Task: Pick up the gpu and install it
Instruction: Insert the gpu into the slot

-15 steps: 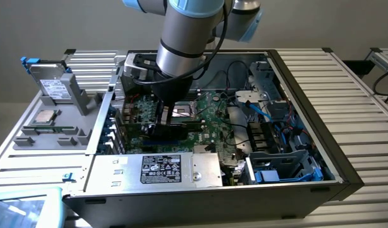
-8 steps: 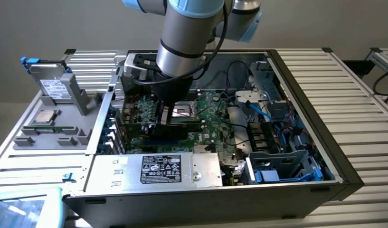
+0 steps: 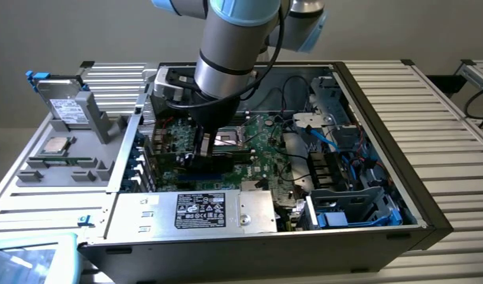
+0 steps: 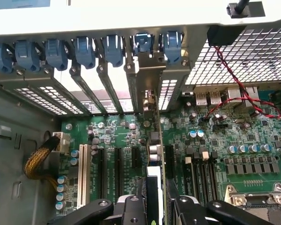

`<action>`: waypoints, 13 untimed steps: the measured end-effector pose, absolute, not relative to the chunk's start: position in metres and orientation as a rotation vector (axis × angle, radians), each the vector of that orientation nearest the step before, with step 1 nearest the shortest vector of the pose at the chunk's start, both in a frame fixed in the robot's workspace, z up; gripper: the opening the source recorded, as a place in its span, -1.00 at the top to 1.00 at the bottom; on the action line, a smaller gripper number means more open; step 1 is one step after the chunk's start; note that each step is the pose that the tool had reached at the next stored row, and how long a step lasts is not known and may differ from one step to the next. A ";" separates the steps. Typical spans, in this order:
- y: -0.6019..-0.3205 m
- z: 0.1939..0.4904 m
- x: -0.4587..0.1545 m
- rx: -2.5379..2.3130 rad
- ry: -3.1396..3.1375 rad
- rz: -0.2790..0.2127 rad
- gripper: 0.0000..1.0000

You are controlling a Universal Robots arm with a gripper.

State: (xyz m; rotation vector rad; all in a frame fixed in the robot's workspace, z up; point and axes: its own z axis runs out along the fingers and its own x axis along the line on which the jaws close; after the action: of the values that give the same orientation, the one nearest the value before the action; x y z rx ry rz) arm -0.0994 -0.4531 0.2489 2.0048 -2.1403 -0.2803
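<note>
Down inside the open computer case [image 3: 304, 248], the gripper [image 4: 160, 213] hangs over the big green motherboard [image 4: 234, 136] with its fingers [image 4: 133, 208] drawn in narrow against both faces of the gpu [image 4: 158, 140], holding it. Seen from the wrist, the gpu stands upright and edge-on among the black expansion slots [image 4: 117, 171]. Its metal bracket [image 4: 150, 77] lies against the case's rear wall under the row of blue clips [image 4: 84, 49]; whether its lower edge sits fully down in a slot cannot be told.
</note>
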 end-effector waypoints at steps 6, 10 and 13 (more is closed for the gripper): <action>-0.453 0.249 -0.099 1.999 -2.143 -0.284 0.45; -0.453 0.249 -0.096 1.991 -2.136 -0.297 0.45; -0.453 0.249 -0.092 1.988 -2.132 -0.301 0.45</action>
State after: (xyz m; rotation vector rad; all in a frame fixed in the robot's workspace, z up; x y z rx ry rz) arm -0.0923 -0.4534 0.2489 1.9885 -2.1321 -0.3012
